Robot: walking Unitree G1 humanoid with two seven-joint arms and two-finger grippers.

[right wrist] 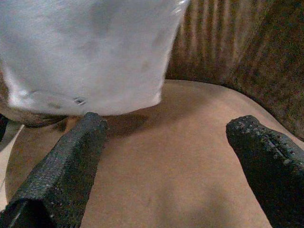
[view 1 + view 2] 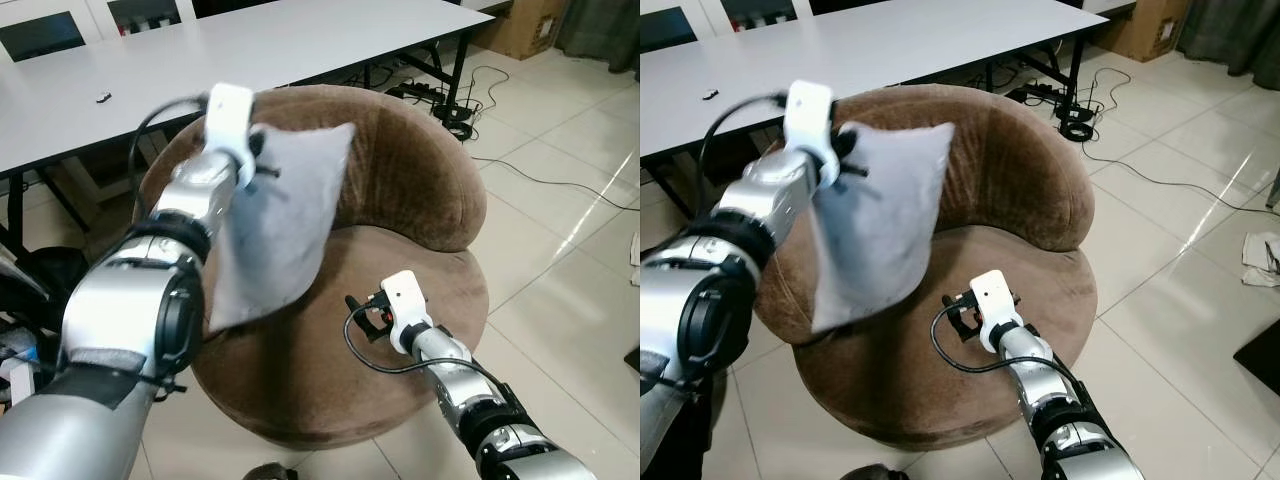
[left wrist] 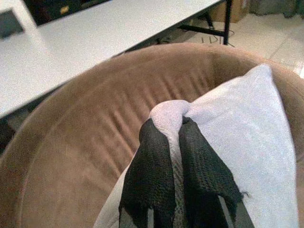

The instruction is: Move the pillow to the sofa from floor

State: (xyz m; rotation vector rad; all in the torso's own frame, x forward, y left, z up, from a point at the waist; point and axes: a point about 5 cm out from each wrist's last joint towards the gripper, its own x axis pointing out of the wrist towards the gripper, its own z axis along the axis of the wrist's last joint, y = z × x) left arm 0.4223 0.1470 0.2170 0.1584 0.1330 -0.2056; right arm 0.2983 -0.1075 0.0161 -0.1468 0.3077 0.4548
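A light grey pillow [image 2: 280, 220] hangs by one upper corner over the seat of a round brown sofa chair [image 2: 420, 190]. My left gripper [image 2: 258, 160] is shut on that corner, raised above the chair's left side; in the left wrist view the black fingers [image 3: 156, 175] pinch the bunched fabric of the pillow [image 3: 247, 137]. My right gripper [image 2: 365, 310] is open just above the chair's seat, to the right of the pillow's lower end. In the right wrist view its fingers [image 1: 61, 171] stand wide apart with the pillow [image 1: 90, 52] hanging beyond them.
A long white table [image 2: 250, 60] stands behind the chair. Cables and a power strip [image 2: 450, 110] lie on the tiled floor at the back right. A cardboard box [image 2: 530, 25] sits in the far right corner. Dark clutter lies at the left edge.
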